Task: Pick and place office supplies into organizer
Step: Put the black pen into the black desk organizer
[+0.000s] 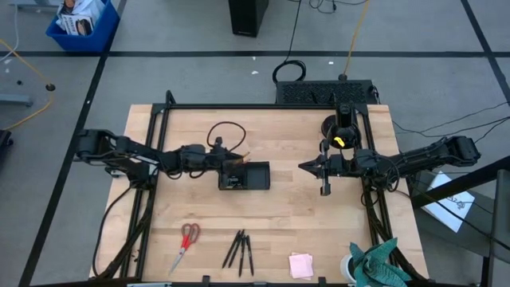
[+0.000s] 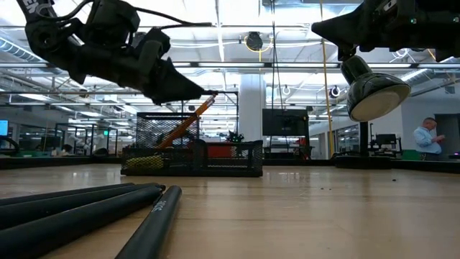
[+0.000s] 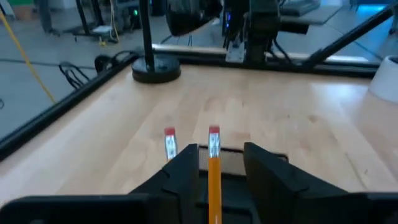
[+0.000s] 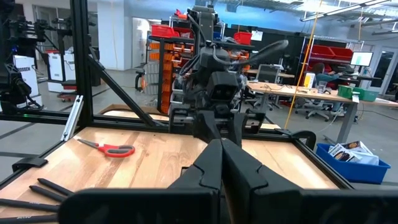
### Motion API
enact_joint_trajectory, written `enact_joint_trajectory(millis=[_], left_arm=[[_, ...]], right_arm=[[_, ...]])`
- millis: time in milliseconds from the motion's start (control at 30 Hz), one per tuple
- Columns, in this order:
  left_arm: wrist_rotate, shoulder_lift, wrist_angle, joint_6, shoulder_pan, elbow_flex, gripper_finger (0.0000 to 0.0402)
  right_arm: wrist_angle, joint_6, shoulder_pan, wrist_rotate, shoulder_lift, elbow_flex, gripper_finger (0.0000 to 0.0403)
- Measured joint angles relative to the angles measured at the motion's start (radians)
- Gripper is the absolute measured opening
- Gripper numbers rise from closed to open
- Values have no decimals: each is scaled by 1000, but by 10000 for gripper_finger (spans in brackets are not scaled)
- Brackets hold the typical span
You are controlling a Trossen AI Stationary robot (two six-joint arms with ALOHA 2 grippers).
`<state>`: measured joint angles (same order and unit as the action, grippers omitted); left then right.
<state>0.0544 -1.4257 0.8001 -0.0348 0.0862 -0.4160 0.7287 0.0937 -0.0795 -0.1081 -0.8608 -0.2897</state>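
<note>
Hovering over organizer (image 1: 253,175) edge: left claw (image 1: 239,162) spread, pencil (image 3: 214,177) btwn fingers; right claw (image 1: 305,167) pressed together mid-table.

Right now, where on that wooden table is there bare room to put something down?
Bare wood lies between the black compartment tray and the right gripper, and between the tray and the front row. That row is crowded: red-handled scissors, black pens, pink sticky-note pad. The left gripper hangs over the tray with an orange pencil between its fingers.
</note>
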Motion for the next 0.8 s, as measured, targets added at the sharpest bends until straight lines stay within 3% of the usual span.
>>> enact_joint_trajectory(millis=[200,300,367,533,633,800], left_arm=[[4,48,-9,31,-82,-53,151],[40,64,-187,35,-180,-134,139],[119,61,-361,38,-272,-207,126],[283,-53,-603,-85,-501,-340,90],[300,-136,-581,-159,-606,-384,70],[437,-253,-601,-370,-713,-434,38]], right_arm=[[-7,0,0,0,0,0,0],[-7,0,0,0,0,0,0],[-8,0,0,0,0,0,0],[-16,0,0,0,0,-1,0],[-15,-2,0,0,0,-1,0],[-16,-2,0,0,0,-1,0]])
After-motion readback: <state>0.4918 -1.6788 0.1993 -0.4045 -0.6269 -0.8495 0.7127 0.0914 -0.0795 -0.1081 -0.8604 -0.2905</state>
